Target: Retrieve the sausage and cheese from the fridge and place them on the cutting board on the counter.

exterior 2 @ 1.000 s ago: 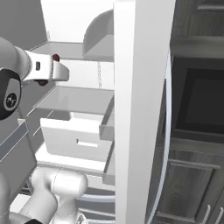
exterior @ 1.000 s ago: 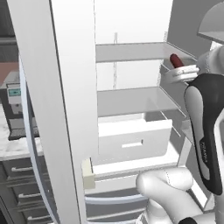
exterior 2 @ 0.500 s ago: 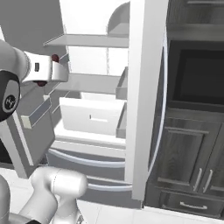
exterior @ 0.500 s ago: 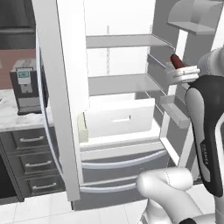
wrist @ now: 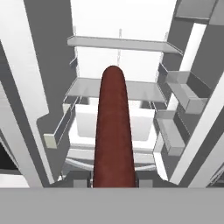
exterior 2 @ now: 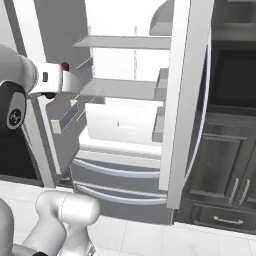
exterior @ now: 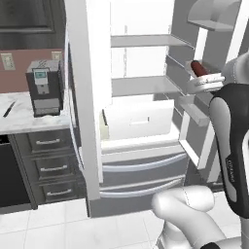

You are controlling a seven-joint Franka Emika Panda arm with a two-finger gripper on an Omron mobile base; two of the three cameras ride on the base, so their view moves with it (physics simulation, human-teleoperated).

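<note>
Both base views look forward from behind the arm, one from each side, at the open fridge [exterior: 141, 121], sharing its white shelves and drawers. The hand view faces the same shelves from nearer, along the sausage [wrist: 113, 131].

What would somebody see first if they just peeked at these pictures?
First, the dark red sausage, big in the middle of the hand view, held in the shut gripper and pointing at the fridge. Next, the fridge itself, both doors swung wide, white shelves bright inside. Off to the left, a coffee machine sits on the counter.
</note>
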